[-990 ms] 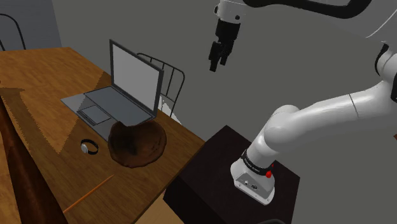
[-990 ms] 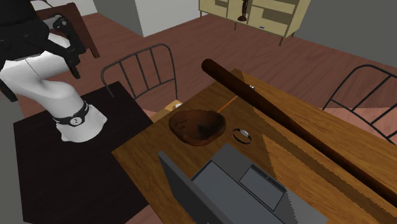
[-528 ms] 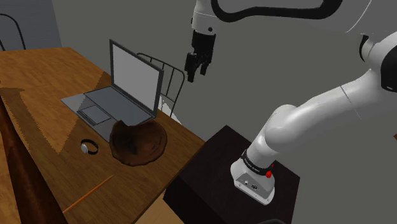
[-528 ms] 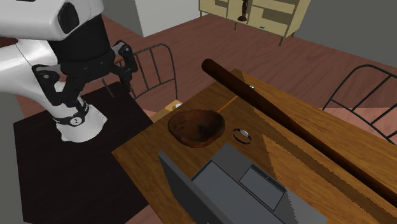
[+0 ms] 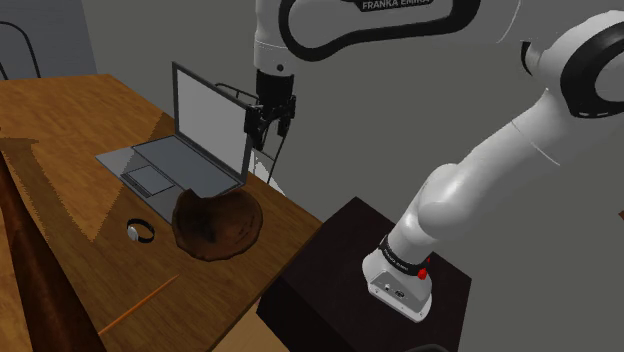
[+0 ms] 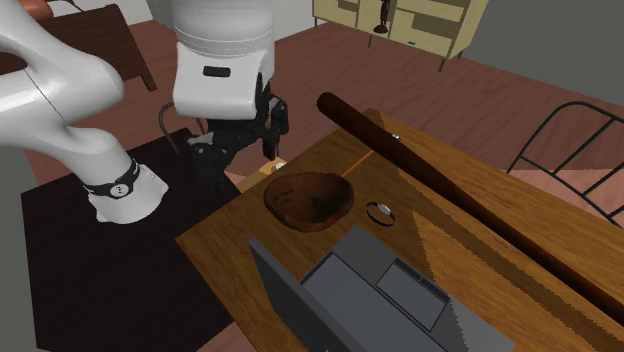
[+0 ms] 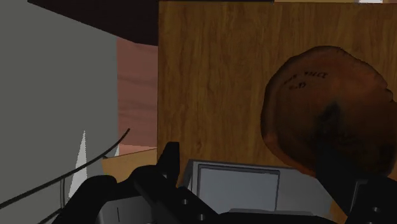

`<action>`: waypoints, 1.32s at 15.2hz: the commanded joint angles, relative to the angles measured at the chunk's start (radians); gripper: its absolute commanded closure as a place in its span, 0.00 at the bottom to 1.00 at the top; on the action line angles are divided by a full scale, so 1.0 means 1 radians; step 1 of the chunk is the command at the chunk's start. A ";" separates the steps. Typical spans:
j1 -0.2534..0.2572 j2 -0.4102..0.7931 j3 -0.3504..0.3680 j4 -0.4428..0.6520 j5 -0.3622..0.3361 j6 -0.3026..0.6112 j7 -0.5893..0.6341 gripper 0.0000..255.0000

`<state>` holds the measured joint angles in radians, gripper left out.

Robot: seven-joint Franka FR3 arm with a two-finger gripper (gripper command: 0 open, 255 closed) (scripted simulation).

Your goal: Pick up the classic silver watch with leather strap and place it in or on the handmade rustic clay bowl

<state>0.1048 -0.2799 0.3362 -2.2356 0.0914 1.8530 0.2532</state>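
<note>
Brown clay bowl [image 5: 218,225] sits by the desk [image 5: 62,112] edge nearest the stand [image 5: 335,262]. Silver watch [image 5: 140,231] lies flat just beside it, further in from that edge. Black gripper [image 5: 270,128] hangs high near the same edge, beside the laptop [image 5: 186,150] screen, fingers apart, nothing held.

Arm [image 5: 480,170]: glossy white rounded links, with dark rings at the joints.
Lettering [image 5: 397,4]: "FRANKA EMIKA" in pale capitals on a dark strip along the upper link.
Wrist [image 6: 224,50]: a chunky white block with a small dark slot on its face.
Gripper [image 5: 270,130]: all black and angular, with two fingers.
Collar [image 5: 403,258]: a black band above the foot, with a red dot and small white marks.
Foot [image 5: 398,290]: a white flange with tiny dark screw holes.
Stand [image 5: 330,270]: a plain dark box.
</note>
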 commanded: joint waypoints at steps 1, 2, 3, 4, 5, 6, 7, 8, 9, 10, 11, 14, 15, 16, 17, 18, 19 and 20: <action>0.007 0.064 0.025 0.025 -0.002 0.037 0.036 0.00; 0.011 0.098 0.037 0.042 -0.006 0.053 0.055 0.00; 0.015 0.132 0.049 0.059 -0.011 0.068 0.074 0.00; 0.020 0.168 0.060 0.078 -0.018 0.083 0.094 0.00; 0.025 0.203 0.070 0.098 -0.025 0.097 0.113 0.00; 0.031 0.240 0.079 0.119 -0.034 0.110 0.133 0.00; 0.037 0.277 0.088 0.142 -0.044 0.121 0.153 0.00; 0.044 0.314 0.095 0.166 -0.055 0.132 0.173 0.00; 0.052 0.352 0.101 0.191 -0.067 0.142 0.193 0.00; 0.061 0.390 0.107 0.217 -0.080 0.151 0.213 0.00; 0.071 0.428 0.111 0.245 -0.093 0.158 0.232 0.00; 0.107 0.544 0.117 0.336 -0.133 0.174 0.287 0.00; 0.121 0.583 0.117 0.369 -0.147 0.177 0.304 0.00; 0.135 0.622 0.116 0.404 -0.160 0.178 0.320 0.00; 0.150 0.661 0.115 0.441 -0.172 0.179 0.335 0.00; 0.166 0.700 0.112 0.479 -0.184 0.178 0.349 0.00; 0.182 0.739 0.109 0.519 -0.195 0.175 0.362 0.00; 0.199 0.779 0.106 0.560 -0.206 0.172 0.374 0.00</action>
<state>0.2841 0.4486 0.4465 -1.7243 -0.0988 2.0262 0.6111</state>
